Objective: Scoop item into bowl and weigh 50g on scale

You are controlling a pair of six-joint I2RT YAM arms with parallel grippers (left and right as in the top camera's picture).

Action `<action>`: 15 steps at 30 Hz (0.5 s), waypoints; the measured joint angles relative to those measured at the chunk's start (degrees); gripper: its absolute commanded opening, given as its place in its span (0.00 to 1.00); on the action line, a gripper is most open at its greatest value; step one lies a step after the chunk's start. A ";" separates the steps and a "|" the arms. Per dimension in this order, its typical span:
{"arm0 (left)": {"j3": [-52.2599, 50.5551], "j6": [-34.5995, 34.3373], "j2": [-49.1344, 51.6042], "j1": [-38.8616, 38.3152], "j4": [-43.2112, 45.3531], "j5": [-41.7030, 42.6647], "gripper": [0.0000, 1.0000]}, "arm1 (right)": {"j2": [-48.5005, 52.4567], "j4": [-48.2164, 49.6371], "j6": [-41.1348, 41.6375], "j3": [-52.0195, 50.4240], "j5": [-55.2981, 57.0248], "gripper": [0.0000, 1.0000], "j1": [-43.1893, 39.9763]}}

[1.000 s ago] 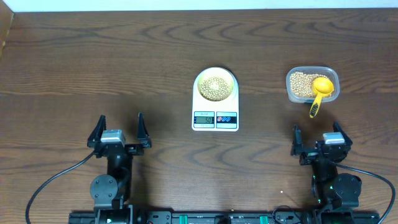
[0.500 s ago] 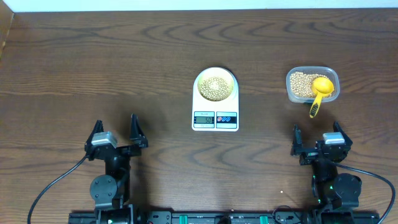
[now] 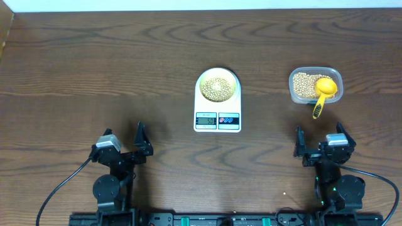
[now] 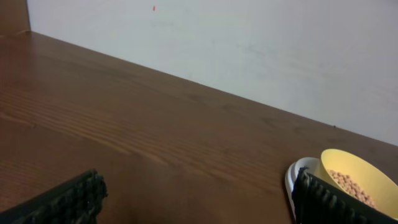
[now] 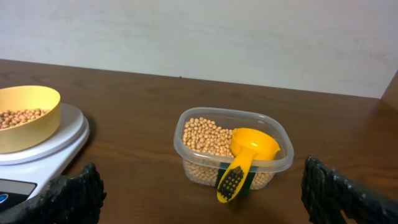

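The pale yellow-green bowl [image 3: 218, 86] holds tan beans [image 3: 217, 87] and stands on the white scale [image 3: 217, 118] at the table's middle; the bowl also shows in the left wrist view [image 4: 357, 183] and the right wrist view [image 5: 25, 115]. More beans [image 3: 303, 85] fill a clear tub [image 3: 315, 86] at the right, with a yellow scoop [image 3: 323, 92] resting in it, handle over the rim. My left gripper [image 3: 123, 139] is open and empty near the front left. My right gripper [image 3: 321, 139] is open and empty near the front right, in front of the tub [image 5: 233, 149].
The brown wooden table [image 3: 94, 69] ends at a white wall at the back. Black cables run from both grippers back to the front edge.
My left gripper has turned a little to the right and come down. The right arm, bowl, scale and tub have not moved.
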 measured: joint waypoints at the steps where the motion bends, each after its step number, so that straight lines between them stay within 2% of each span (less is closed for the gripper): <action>1: 0.07 0.00 0.00 0.00 -0.35 -0.09 0.98 | 0.00 0.00 0.00 0.00 -0.02 0.99 0.00; 15: 0.28 6.82 0.00 0.00 -0.85 0.83 0.98 | 0.00 0.00 0.00 0.00 0.00 0.99 0.00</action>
